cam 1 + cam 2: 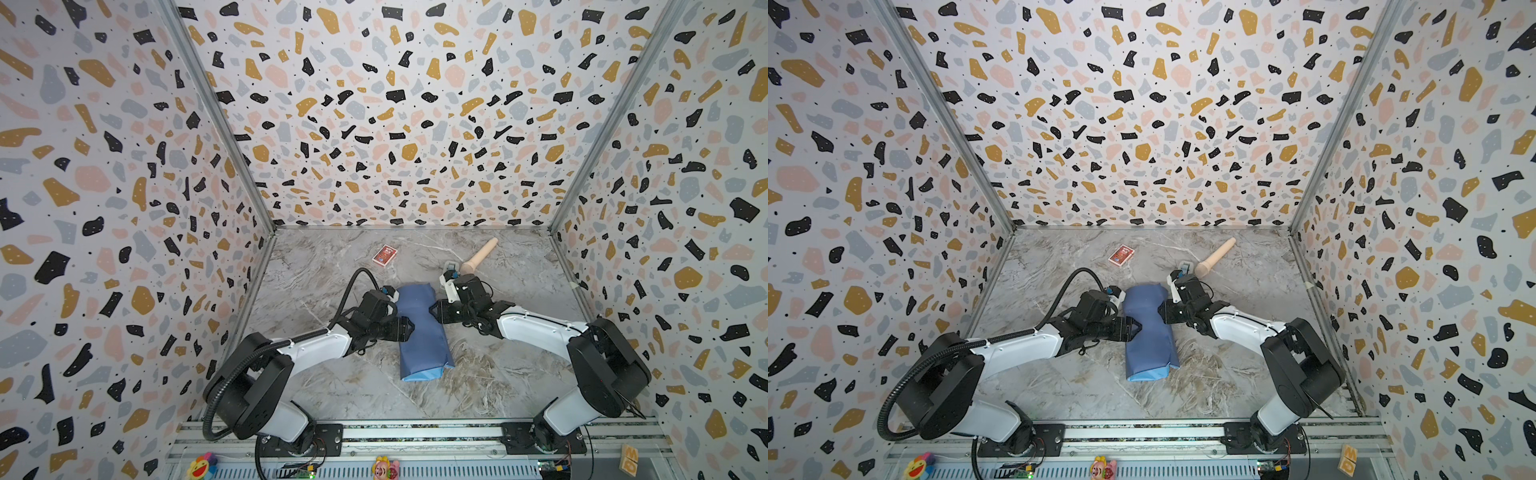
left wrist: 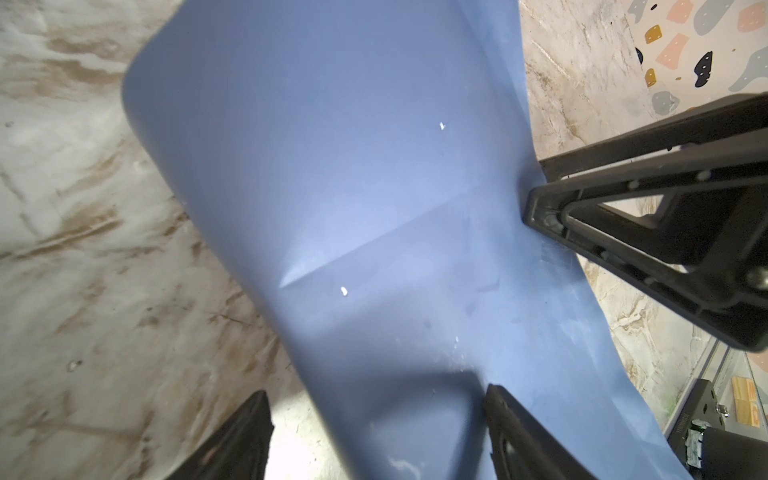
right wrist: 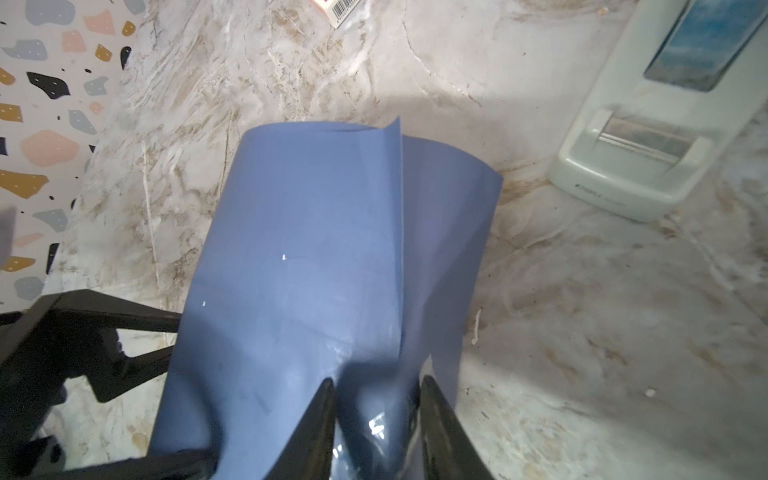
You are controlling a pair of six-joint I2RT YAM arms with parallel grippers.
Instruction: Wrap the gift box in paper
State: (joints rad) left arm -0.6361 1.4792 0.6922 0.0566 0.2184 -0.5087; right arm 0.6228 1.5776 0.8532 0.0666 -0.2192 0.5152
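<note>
folded paper [image 1: 422, 328] on table [image 1: 498, 365] — left claw [image 1: 409, 326], right claw [image 1: 432, 311] flanking it

Near worktop [image 1: 519, 374] and both side margins lie open; the paper [image 1: 422, 332] bundle blocks the centre, left claw [image 1: 409, 326] and right claw [image 1: 432, 309] at its flanks; behind, card pack [image 1: 384, 254], tape dispenser [image 3: 623, 166] and wooden handle [image 1: 481, 254] crowd the far strip.

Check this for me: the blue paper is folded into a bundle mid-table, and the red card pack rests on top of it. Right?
No. The red card pack rests on the marbled tabletop, apart from the paper and farther back; both top views show it.
</note>
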